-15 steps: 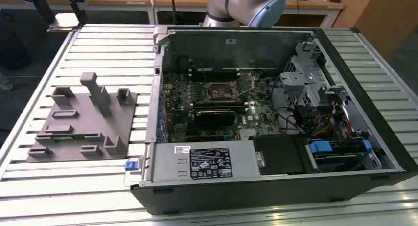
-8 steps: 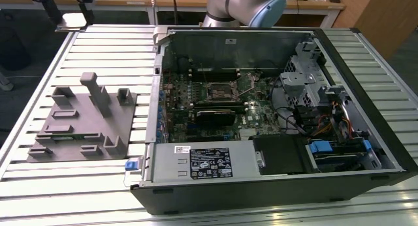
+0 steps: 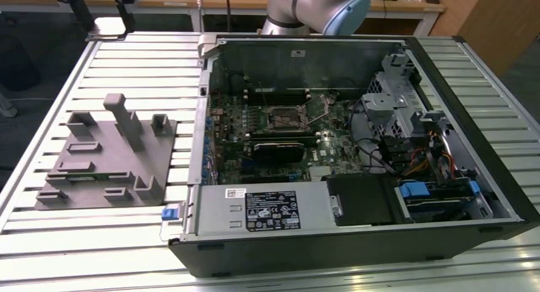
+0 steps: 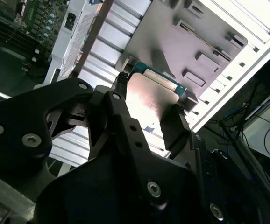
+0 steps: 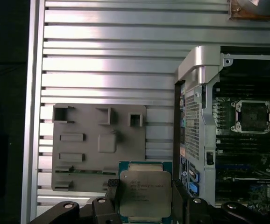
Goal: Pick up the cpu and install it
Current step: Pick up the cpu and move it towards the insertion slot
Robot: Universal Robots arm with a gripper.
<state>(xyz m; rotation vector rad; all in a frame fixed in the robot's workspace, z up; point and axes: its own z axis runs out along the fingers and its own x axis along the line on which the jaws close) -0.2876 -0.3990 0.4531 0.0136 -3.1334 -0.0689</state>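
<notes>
My gripper (image 5: 145, 199) is shut on the cpu (image 5: 145, 192), a flat square chip with a silver-grey metal top and green edge. One black finger (image 5: 111, 197) presses on each side. In the second wrist view the cpu (image 4: 150, 93) shines between the same fingers (image 4: 121, 95), and the gripper (image 4: 149, 112) hangs high over the slatted table. The chip hovers above the side of the grey tray (image 5: 97, 149) that faces the computer. The motherboard socket (image 5: 252, 115) lies open inside the case and also shows in the exterior view as the socket (image 3: 285, 118).
The open computer case (image 3: 355, 254) lies flat on the slatted aluminium table (image 3: 143, 58), with drive bays and cables on the exterior view's right. The grey tray (image 3: 105, 159) with upright blocks sits on that view's left. The arm's base (image 3: 317, 11) stands behind the case.
</notes>
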